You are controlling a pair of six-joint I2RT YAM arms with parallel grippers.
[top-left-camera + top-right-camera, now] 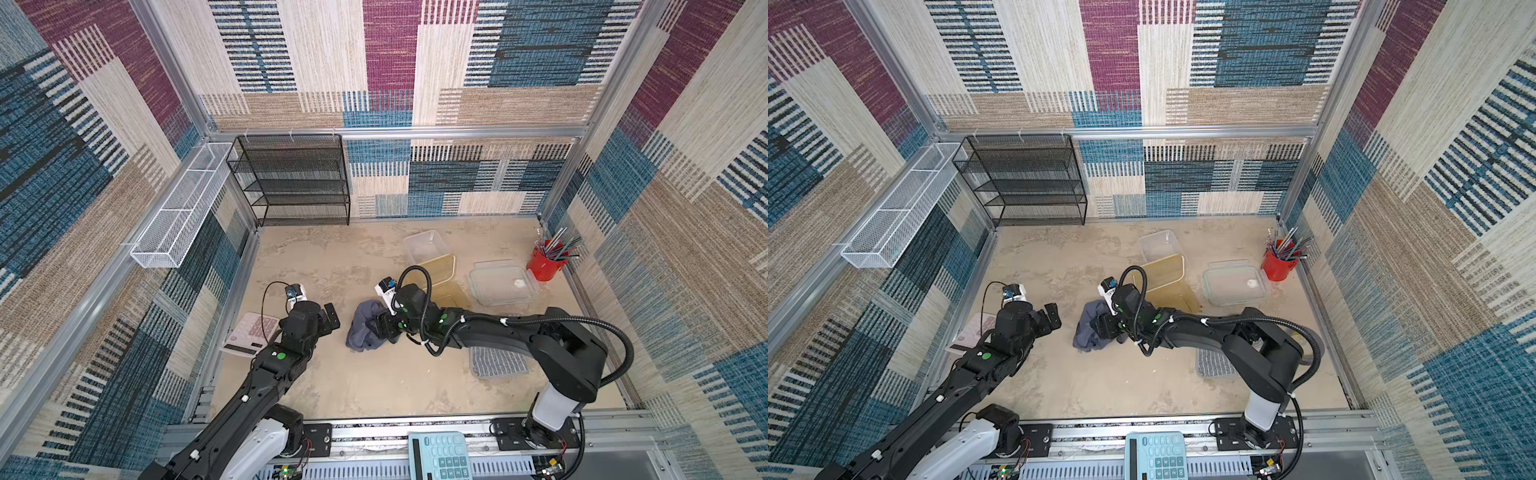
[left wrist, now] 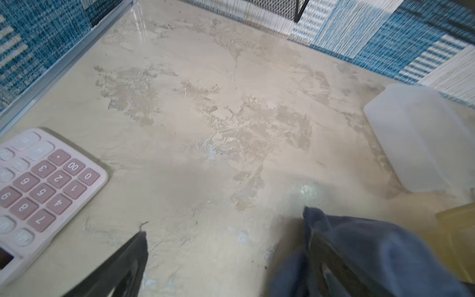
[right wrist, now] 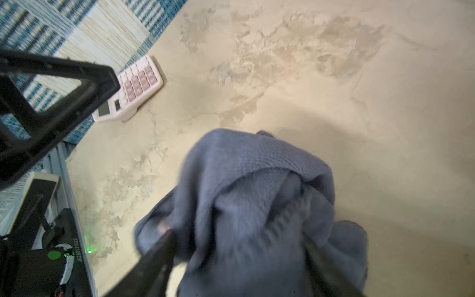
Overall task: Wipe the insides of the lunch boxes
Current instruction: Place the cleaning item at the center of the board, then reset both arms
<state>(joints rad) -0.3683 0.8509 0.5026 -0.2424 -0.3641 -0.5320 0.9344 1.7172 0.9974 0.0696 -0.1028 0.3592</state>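
Right wrist view: the right gripper (image 3: 236, 236) has its jaws spread. The blue-grey cloth (image 3: 257, 167) lies heaped loosely over and between them and is not pinched.

Left wrist view: the left gripper (image 2: 227, 235) is likewise spread wide and holds nothing. A fold of the cloth lies beyond one of its fingers (image 2: 334, 267), with a gap between them. In both top views the cloth rests on the desk (image 1: 374, 386) between the two grippers.

Task items: the frosted lunch box (image 1: 424, 245) sits toward the back of the desk. The amber lunch box (image 1: 436, 270) is just in front of it, their rims touching or overlapping; which cannot be determined. Both appear uncovered. They lie just behind the right wrist, near the cloth but apart from it. A clear flat piece (image 1: 500, 284), probably a lid, lies beside the red pen cup (image 1: 544, 266).

Assessment: the cloth is unsecured and nothing is in wiping contact. The step in hand appears to be letting go of the cloth. The condition of either box's interior cannot be judged.

The next move calls for the right gripper to finish opening and draw clear of the cloth. The arms then draw back, leaving the cloth on the desk.
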